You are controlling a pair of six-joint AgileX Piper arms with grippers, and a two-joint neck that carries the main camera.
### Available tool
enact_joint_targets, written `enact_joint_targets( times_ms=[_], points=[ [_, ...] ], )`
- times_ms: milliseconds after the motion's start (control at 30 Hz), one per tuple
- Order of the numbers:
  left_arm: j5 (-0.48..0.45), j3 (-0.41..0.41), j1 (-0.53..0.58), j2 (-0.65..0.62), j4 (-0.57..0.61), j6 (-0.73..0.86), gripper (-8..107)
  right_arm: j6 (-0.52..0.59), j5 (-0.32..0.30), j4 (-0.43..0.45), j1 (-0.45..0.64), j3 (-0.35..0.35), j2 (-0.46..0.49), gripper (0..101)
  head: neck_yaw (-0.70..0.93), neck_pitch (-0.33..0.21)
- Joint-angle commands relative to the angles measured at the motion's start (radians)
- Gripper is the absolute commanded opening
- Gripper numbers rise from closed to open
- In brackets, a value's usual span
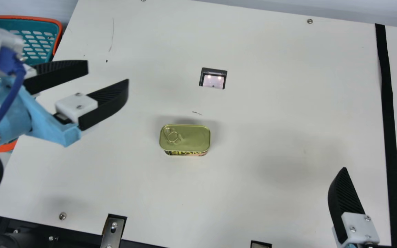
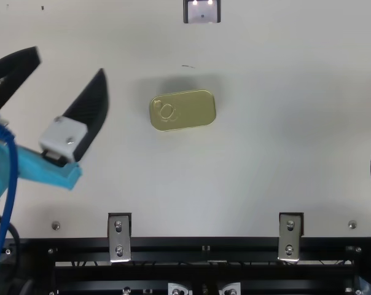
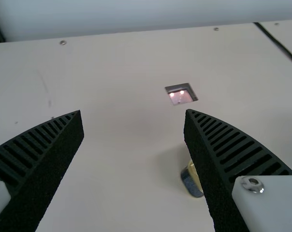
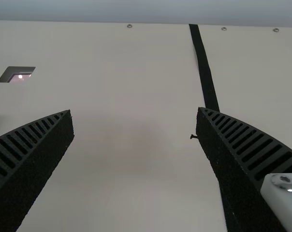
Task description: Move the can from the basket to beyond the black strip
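The can (image 1: 188, 139), a flat golden tin with a pull ring, rests on the table mid-picture in the main view. My left gripper (image 1: 108, 73) is open, up and to the left of the can; in its wrist view the gripper (image 3: 134, 113) has one finger partly covering the can (image 3: 193, 181). The black strip (image 1: 388, 103) runs along the table's right part. My right gripper (image 1: 379, 172) stands open near that strip, well right of the can; its wrist view shows the gripper (image 4: 135, 110) with nothing between the fingers. The teal basket (image 1: 60, 32) has an orange rim, partly hidden by my left arm.
A square cutout (image 1: 213, 78) with a shiny inset lies behind the can. Metal brackets (image 2: 119, 238) and a black rail (image 2: 204, 246) line the table's near edge. Bare tabletop (image 1: 288, 120) stretches between the can and the strip.
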State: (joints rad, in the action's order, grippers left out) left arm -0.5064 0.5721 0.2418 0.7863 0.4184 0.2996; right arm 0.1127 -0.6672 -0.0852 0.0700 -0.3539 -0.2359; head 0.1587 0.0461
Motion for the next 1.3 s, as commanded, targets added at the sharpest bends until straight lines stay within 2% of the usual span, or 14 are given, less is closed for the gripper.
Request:
enact_joint_targets(
  times_ms=[0,267,300,400,500,600,733,933,1167,1200,1267],
  points=[
    [-0.004,-0.053,-0.031,-0.059,-0.036,-0.019,90,0.000,0.000,0.000,0.000,0.000,0.000,101,-0.006,-0.004],
    [-0.035,-0.216,-0.200,-0.234,-0.059,-0.083,90,0.000,0.000,0.000,0.000,0.000,0.000,101,-0.006,-0.004],
    [-0.033,-0.173,-0.152,-0.187,-0.063,-0.075,90,0.000,0.000,0.000,0.000,0.000,0.000,101,-0.006,-0.004],
    [-0.035,-0.215,-0.194,-0.231,-0.060,-0.083,90,-0.003,0.001,0.005,0.001,-0.002,-0.002,101,-0.006,-0.004],
    [-0.035,-0.215,-0.199,-0.233,-0.060,-0.083,90,-0.008,0.011,0.028,0.003,-0.025,-0.023,101,-0.006,-0.004],
    [-0.037,-0.215,-0.199,-0.233,-0.060,-0.083,90,-0.015,0.021,0.070,-0.006,-0.082,-0.066,101,-0.006,-0.004],
    [-0.037,-0.215,-0.199,-0.233,-0.060,-0.083,90,-0.027,0.025,0.139,-0.027,-0.195,-0.147,101,-0.006,-0.004],
    [-0.037,-0.215,-0.199,-0.233,-0.060,-0.083,90,-0.041,-0.004,0.233,-0.075,-0.390,-0.274,101,-0.006,-0.004],
    [-0.037,-0.215,-0.199,-0.233,-0.060,-0.083,90,-0.005,-0.046,0.274,-0.110,-0.594,-0.420,101,-0.006,-0.004],
    [-0.037,-0.215,-0.199,-0.233,-0.060,-0.083,90,-0.023,-0.038,0.263,-0.115,-0.515,-0.377,101,-0.006,-0.004],
    [-0.037,-0.215,-0.199,-0.233,-0.060,-0.083,90,-0.004,-0.042,0.271,-0.112,-0.562,-0.410,101,-0.006,-0.004]
  ],
)
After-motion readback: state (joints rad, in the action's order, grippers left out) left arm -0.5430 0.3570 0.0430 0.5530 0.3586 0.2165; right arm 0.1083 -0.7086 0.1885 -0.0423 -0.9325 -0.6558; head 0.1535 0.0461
